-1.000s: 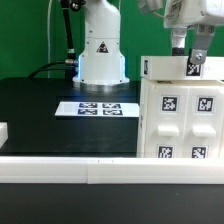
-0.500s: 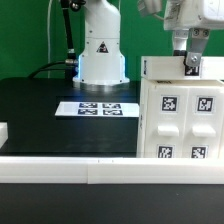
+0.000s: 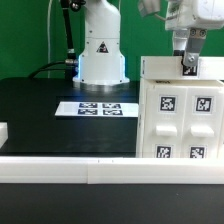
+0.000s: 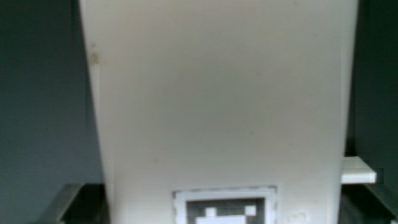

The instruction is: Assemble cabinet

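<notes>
Black desk (image 3: 45, 110) with a white rail (image 3: 60, 168) along the front edge, and your arm's white base (image 3: 101, 50) parked at about 12 o'clock behind the marker board (image 3: 98, 108), which lies flat mid-desk. The cabinet (image 3: 180, 115) sits at roughly 3 o'clock in the exterior view, standing upright with its tagged panels facing the camera. Your gripper (image 3: 189, 62) is right at the cabinet's top edge, and one dark finger is down against it, and the fingers look clamped on a panel, not just resting there; the wrist view is mostly one tall white panel (image 4: 210, 110) with a tag at its end, filling the frame. My guess is you've just gripped that piece from above. Around it: a small white block (image 3: 3, 131) at 9 o'clock, well apart, so nothing looks like it's blocking you.
</notes>
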`<state>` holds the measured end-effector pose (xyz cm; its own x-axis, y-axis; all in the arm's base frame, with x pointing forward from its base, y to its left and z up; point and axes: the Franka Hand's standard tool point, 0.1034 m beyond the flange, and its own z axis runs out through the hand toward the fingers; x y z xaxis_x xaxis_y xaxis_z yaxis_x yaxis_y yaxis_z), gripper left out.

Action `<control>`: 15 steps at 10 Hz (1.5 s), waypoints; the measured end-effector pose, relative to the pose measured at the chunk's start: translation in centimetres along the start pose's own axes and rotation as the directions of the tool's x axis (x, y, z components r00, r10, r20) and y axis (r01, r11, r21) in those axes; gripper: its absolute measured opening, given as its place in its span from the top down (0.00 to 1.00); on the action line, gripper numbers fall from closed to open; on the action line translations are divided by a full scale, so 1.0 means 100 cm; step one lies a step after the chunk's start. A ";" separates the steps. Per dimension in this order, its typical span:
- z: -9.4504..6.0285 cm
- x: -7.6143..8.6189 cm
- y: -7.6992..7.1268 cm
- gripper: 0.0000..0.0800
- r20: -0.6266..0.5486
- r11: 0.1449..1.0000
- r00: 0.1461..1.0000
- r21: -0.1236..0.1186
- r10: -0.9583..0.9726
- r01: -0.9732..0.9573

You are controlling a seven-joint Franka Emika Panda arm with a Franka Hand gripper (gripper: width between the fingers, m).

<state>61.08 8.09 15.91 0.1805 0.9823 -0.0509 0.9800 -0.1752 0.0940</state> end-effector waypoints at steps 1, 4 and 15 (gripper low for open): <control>0.000 0.000 0.000 0.30 0.000 0.996 0.996 0.000 0.088 -0.088; 0.000 0.000 -0.001 0.30 0.000 0.947 0.947 0.003 0.320 -0.320; 0.001 0.001 -0.002 0.30 0.000 0.238 0.238 0.033 0.971 -0.971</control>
<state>60.91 8.26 15.75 0.9948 0.0639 0.0789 0.0610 -0.9974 0.0389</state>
